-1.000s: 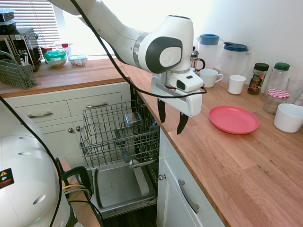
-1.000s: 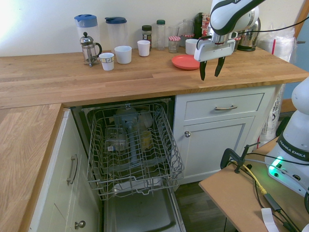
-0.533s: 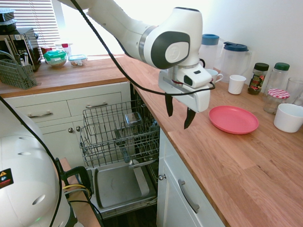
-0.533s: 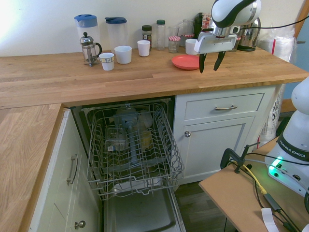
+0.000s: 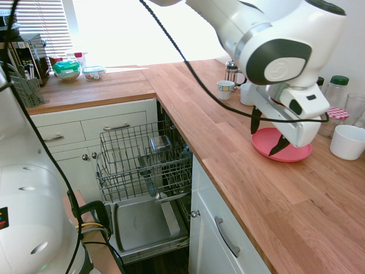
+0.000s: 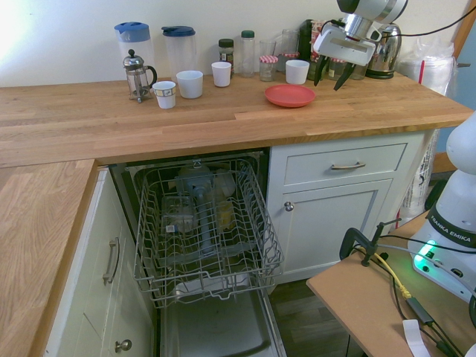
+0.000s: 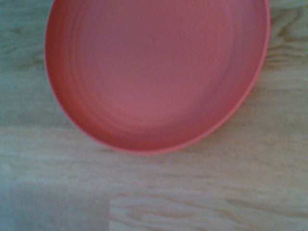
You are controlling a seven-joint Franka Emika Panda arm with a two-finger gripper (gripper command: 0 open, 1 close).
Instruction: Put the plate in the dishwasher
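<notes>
The plate (image 5: 282,145) lies flat on the wooden worktop (image 5: 296,211), right way up, its coral-pink face bare. In the wrist view it (image 7: 156,72) fills the upper middle of the picture, with wood grain showing around its rim. In the second exterior view the plate (image 6: 290,95) sits near the back of the worktop, just in front of a white mug (image 6: 297,71) and a jar with a red checked lid (image 6: 268,68).

The tool (image 5: 267,132) hangs above the plate, pointing steeply down and tilted, with its two dark fingers (image 5: 255,120) spread apart and nothing between them. In the first exterior view it overlaps the plate's near side; in the second exterior view the tool (image 6: 329,74) shows above and a little behind the plate's edge, clear of it, so there is no contact.

A white bowl (image 5: 347,141) stands beside the plate, apart from it. Further along the back wall are two more white mugs (image 6: 190,83), a small French press (image 6: 137,75) and two clear jugs with blue lids (image 6: 132,43).

The dishwasher (image 6: 208,245) is well apart from the plate, under the worktop between white cabinets (image 6: 338,197). Its door (image 6: 219,327) is folded down and its grey wire rack (image 6: 204,227) is pulled out, with a few items already standing in it.
</notes>
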